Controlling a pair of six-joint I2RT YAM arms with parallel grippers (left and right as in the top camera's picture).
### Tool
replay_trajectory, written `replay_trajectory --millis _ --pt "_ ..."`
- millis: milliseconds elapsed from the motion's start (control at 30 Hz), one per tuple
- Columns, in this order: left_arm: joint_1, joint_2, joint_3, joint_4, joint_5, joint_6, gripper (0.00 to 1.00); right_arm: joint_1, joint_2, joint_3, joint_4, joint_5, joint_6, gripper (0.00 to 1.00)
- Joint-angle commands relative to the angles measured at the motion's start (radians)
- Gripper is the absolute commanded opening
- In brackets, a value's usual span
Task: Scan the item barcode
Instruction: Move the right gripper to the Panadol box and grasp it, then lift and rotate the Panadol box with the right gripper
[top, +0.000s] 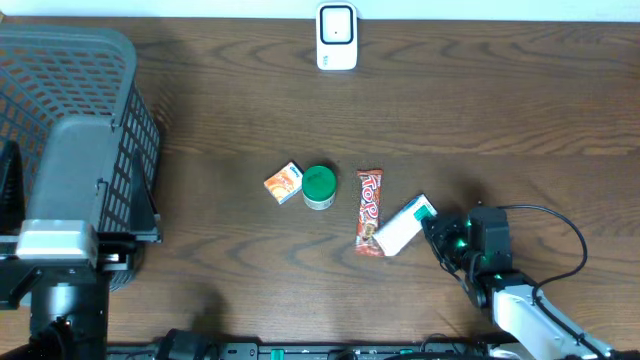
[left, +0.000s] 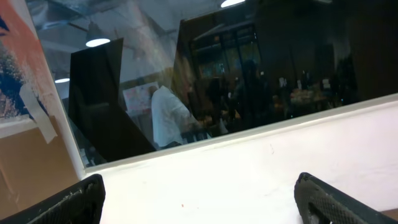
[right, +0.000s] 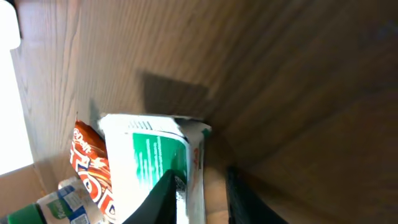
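A white and green box (top: 404, 226) lies at the right end of a row of items on the dark wood table. My right gripper (top: 437, 233) reaches it from the lower right. In the right wrist view the box (right: 149, 162) fills the lower left, and my right gripper (right: 202, 199) is part open around its near edge, one finger over the printed face and the other along the side. The white barcode scanner (top: 337, 37) stands at the table's far edge. My left gripper (left: 202, 202) is open and empty, pointing up at a white wall and a window.
Left of the box lie a red candy bar (top: 370, 211), a green-lidded tub (top: 319, 186) and a small orange box (top: 283, 184). A grey mesh basket (top: 70, 130) fills the left side, with my left arm (top: 60, 240) over it. The candy bar (right: 93, 171) touches the box.
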Motion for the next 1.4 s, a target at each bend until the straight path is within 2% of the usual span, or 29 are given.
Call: replay_trajectory --millis 0,100,167,267,300,333,367,400,500,567,600,633,767,933,1000,1067,1133,1267,1367 --pt "0.005 -0.005 -0.005 0.010 0.012 -0.006 0.95 0.003 -0.034 -0.019 -0.035 0.067 -0.002 0.15" --pt "0.005 -0.005 -0.005 0.010 0.012 -0.006 0.95 0.003 -0.037 -0.019 -0.041 0.082 -0.003 0.20" --pt "0.005 -0.005 -0.005 0.010 0.012 -0.010 0.95 0.003 -0.037 -0.019 -0.044 0.081 0.009 0.14" --pt "0.005 -0.005 -0.005 0.011 0.013 -0.041 0.95 0.003 -0.038 -0.019 -0.066 0.080 0.088 0.14" --pt "0.005 -0.005 -0.005 0.012 0.013 -0.047 0.95 0.003 -0.038 -0.019 -0.066 0.080 0.100 0.18" --pt "0.005 -0.005 -0.005 0.013 0.012 -0.047 0.95 0.004 -0.038 -0.019 -0.063 0.072 0.132 0.36" --pt "0.005 -0.005 -0.005 0.013 0.012 -0.047 0.95 0.004 -0.038 -0.019 -0.063 0.067 0.141 0.45" --pt "0.005 -0.005 -0.005 0.013 0.013 -0.047 0.95 0.004 -0.039 -0.016 -0.063 0.049 0.155 0.49" --pt "0.005 -0.005 -0.005 0.013 0.012 -0.047 0.95 0.004 -0.043 -0.014 -0.065 -0.003 0.153 0.42" --pt "0.005 -0.005 -0.005 0.013 0.013 -0.047 0.95 0.004 -0.058 -0.013 -0.077 -0.040 0.136 0.26" --pt "0.005 -0.005 -0.005 0.013 0.012 -0.047 0.95 0.004 -0.072 -0.013 -0.093 -0.050 0.123 0.21" --pt "0.005 -0.005 -0.005 0.013 0.012 -0.047 0.95 0.004 -0.088 -0.013 -0.114 -0.055 0.112 0.20" --pt "0.005 -0.005 -0.005 0.013 0.012 -0.047 0.95 0.003 -0.169 -0.013 -0.193 -0.061 0.066 0.32" --pt "0.005 -0.005 -0.005 0.013 0.013 -0.048 0.95 0.003 -0.323 -0.013 -0.336 -0.058 0.053 0.38" --pt "0.005 -0.005 -0.005 0.013 0.012 -0.048 0.95 0.003 -0.375 -0.013 -0.421 -0.058 0.054 0.31" --pt "0.005 -0.005 -0.005 0.013 0.012 -0.048 0.95 0.003 -0.433 -0.014 -0.592 -0.038 0.049 0.13" --pt "0.005 -0.005 -0.005 0.013 0.013 -0.048 0.95 0.004 -0.446 -0.014 -0.681 -0.009 0.031 0.01" --pt "0.005 -0.005 -0.005 0.013 0.013 -0.051 0.95 0.004 -0.429 -0.021 -0.699 -0.017 -0.092 0.01" --pt "0.005 -0.005 -0.005 0.013 0.013 -0.052 0.95 0.004 -0.393 -0.032 -0.622 -0.023 -0.119 0.01"
